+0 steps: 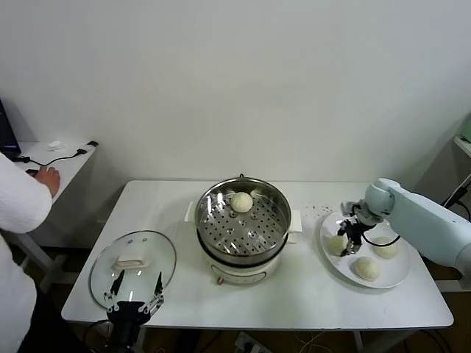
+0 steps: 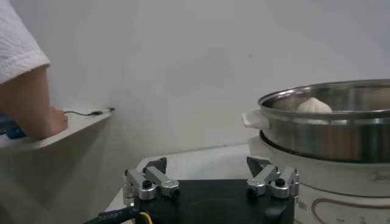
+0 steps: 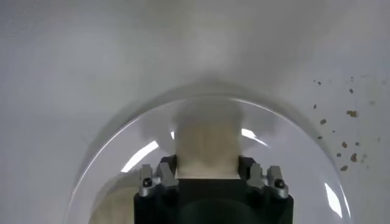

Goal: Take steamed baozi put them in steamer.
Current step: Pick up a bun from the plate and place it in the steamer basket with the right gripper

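One steamed baozi (image 1: 242, 201) already sits in the steamer (image 1: 243, 254), at the back of the perforated tray, just below the centre of the head view. The left wrist view shows its domed top (image 2: 313, 105) rising above the steel rim (image 2: 323, 100) at the right of that frame. So one bun of four looks placed, and three remain.

Those three lie on the white plate (image 1: 399, 276) at the right of the head view, on the table (image 1: 309, 301): one at the plate's left (image 1: 337, 245), one at the front (image 1: 366, 268), one at the right (image 1: 385, 248), partly behind the arm. The right gripper (image 1: 352, 237) is down over the left-hand bun. In the right wrist view its fingers (image 3: 152, 181) sit against both sides of a pale bun (image 3: 207, 143), which fills the space between them, so the claw appears to be pinching this bun; whether the grip is firm enough to lift I cannot tell, since the bun is blurred there and is not raised off the plate (image 3: 122, 152).

The left gripper (image 1: 133, 293) is parked at the lower left of the head view, by the table's front edge beside the glass lid (image 1: 133, 265), its claw spread wide and holding nothing; the same spread shows in its own view (image 2: 211, 181).

A person's hand (image 1: 47, 179) rests on a side table at the far left, well apart from the work.

What is left, as I judge it: lift this second bun, carry it to the steamer, then repeat for the other two.
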Available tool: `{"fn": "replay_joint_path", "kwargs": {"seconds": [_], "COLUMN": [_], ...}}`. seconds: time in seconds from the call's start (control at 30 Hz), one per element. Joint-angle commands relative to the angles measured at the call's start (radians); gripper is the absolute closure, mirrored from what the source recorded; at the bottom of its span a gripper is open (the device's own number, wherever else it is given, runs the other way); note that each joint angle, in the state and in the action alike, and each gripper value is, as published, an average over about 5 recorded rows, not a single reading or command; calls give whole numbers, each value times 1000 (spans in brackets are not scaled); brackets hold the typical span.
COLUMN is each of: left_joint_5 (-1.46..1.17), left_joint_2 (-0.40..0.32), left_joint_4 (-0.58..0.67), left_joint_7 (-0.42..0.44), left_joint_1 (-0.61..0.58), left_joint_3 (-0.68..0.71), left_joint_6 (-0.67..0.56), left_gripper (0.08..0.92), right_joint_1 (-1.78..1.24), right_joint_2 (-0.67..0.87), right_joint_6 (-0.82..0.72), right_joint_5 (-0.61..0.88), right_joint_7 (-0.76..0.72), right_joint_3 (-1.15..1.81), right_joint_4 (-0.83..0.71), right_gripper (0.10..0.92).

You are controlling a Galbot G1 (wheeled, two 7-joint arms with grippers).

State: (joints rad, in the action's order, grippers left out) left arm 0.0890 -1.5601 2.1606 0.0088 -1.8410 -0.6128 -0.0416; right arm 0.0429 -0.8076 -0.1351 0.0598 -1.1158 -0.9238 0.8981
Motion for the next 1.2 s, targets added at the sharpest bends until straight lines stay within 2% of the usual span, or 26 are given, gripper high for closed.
{"fn": "replay_joint_path", "kwargs": {"seconds": [0.03,0.2,0.37,0.57,0.77,0.9,1.2], "left_joint_5": [0,-2,-2,0,11,9,13], "left_joint_2": [0,2,4,4,7,16,30], "left_joint_4": [0,1,7,11,27,50,57], "left_joint_7": [0,1,2,5,9,7,9], "left_joint_1": [-5,-9,-9,-10,-24,-39,-45], "left_joint_3": [-1,-1,3,20,33,44,41], "left_joint_6": [-3,-6,-8,-6,-4,5,-2], "left_gripper": [177,177,177,177,177,177,177], "right_joint_1": [7,141,435,744,830,811,716], "right_joint_2": [6,49,58,-40,-159,-244,-459], "right_joint_6": [0,-10,-15,-50,-111,-141,-170], "right_joint_5": [26,108,293,591,822,894,920], "right_joint_7": [-2,-1,-1,21,77,125,184], "right_joint_3": [6,-78,-317,-577,-639,-627,-624], "right_joint_4": [3,51,91,130,195,222,190], "right_gripper": [433,447,453,449,448,448,448]}}
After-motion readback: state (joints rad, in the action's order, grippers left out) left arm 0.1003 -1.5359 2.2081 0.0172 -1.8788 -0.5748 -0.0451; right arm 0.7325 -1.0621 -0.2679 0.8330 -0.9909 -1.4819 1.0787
